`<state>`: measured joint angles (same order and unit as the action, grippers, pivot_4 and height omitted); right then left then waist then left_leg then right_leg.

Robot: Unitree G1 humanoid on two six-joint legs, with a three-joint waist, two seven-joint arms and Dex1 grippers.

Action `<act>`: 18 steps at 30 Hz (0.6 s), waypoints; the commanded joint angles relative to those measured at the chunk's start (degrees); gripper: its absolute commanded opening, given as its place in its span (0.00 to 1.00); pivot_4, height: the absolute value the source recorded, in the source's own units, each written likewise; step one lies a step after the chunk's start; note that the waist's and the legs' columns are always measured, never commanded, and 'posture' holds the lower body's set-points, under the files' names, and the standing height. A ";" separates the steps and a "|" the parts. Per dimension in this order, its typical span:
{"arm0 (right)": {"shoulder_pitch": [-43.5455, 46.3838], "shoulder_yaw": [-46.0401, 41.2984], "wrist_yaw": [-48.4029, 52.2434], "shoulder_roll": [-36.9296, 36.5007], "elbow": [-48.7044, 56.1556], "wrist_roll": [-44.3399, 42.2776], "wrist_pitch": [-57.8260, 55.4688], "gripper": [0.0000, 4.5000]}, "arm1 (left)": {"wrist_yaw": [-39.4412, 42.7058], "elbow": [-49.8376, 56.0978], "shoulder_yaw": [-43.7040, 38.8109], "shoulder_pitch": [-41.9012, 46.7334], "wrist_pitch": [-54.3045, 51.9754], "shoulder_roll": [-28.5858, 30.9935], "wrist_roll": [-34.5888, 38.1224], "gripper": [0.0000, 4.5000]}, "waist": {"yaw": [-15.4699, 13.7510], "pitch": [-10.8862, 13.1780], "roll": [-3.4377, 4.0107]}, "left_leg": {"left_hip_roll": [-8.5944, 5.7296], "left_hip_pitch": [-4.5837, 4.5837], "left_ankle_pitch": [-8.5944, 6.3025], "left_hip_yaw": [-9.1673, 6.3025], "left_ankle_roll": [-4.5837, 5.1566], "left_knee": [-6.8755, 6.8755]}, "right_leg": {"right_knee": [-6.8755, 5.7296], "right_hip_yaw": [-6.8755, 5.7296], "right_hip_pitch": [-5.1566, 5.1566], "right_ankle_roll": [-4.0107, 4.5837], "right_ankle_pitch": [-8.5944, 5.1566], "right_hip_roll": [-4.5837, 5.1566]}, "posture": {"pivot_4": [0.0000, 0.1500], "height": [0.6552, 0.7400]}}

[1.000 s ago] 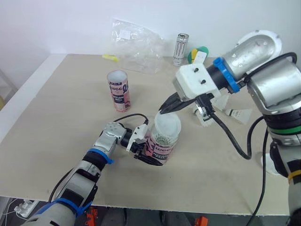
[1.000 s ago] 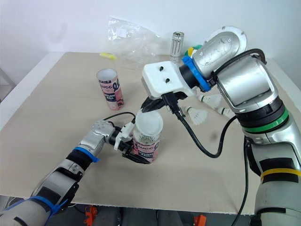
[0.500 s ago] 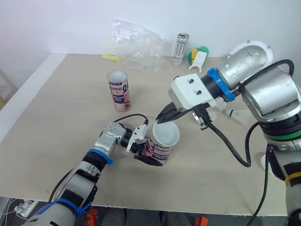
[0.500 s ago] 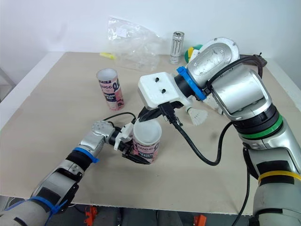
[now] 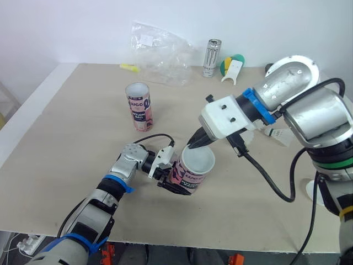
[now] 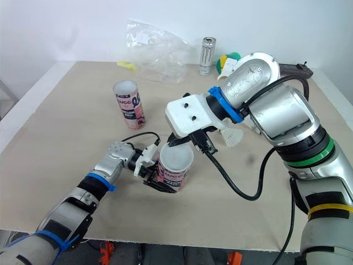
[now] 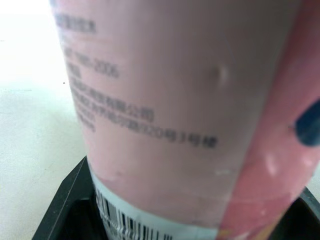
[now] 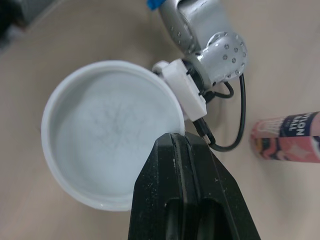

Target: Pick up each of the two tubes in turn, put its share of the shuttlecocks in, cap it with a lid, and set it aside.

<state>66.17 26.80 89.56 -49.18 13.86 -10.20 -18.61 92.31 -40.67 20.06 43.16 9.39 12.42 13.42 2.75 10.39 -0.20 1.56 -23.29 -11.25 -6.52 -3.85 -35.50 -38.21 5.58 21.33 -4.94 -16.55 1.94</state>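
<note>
Beige surface against a plain white wall. Right fingers (image 8: pixel 186 165) pressed together on the rim of the translucent white lid (image 8: pixel 110 125), with that lid lying over the mouth of the held tube (image 5: pixel 190 175). Cannot tell whether it is fully seated. Left fingers (image 5: pixel 164 178) clamped low on this pink tube, holding it a little tilted. Looks light and thin-walled, so likely to dent under a hard squeeze: best gripped low, near the stiffer base. Lid probably soft and springy; best pinched at the rim and pushed down evenly. Beyond the held tube and to its left, well apart, second tube (image 5: pixel 139 106) upright. To its right, loose shuttlecocks (image 6: pixel 234 137) behind the right arm; skirts probably fragile, so better taken by the head.
</note>
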 commanded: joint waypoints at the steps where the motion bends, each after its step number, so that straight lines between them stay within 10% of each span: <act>1: -2.33 2.91 2.45 -0.83 -0.38 4.70 2.54 0.01 | 0.18 -1.37 1.07 -2.25 -1.65 1.50 -2.93 0.63 | 0.00 -0.10 -0.03 | 0.00 0.02 0.00 0.01 0.00 -0.01 | 0.00 0.02 -0.02 0.00 0.00 0.00 | 1.00 1.00; 3: -2.04 2.47 1.55 0.25 -1.14 5.63 3.21 0.01 | 0.13 -0.92 1.00 -2.48 -2.01 1.63 -2.89 0.63 | 0.01 -0.20 -0.06 | 0.00 0.08 0.00 0.00 0.00 -0.01 | 0.00 0.01 -0.07 0.00 0.00 0.00 | 1.00 1.00; 11: -3.19 1.42 1.08 1.98 -1.10 4.87 -0.11 0.78 | -0.06 0.53 0.58 -3.29 -3.29 1.71 -3.02 0.63 | 0.00 -0.58 -0.12 | 0.05 0.12 0.01 0.00 0.00 0.01 | 0.00 0.01 -0.06 0.05 0.02 -0.05 | 1.00 1.00; 18: 1.83 -10.85 1.97 2.98 -5.66 -7.98 -12.84 0.78 | 0.10 1.03 0.36 -3.62 -3.49 1.63 -3.25 0.63 | 0.01 -0.53 -0.12 | 0.07 0.07 0.01 0.00 0.00 0.03 | -0.01 0.02 0.00 0.15 0.07 -0.07 | 1.00 1.00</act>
<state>65.74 21.06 89.56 -45.09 7.13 -13.99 -28.30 91.70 -38.08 18.88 41.31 6.99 12.77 12.81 2.77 9.85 -0.32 1.62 -23.27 -11.24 -6.52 -3.85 -35.47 -38.22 5.61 21.37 -4.65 -16.41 1.87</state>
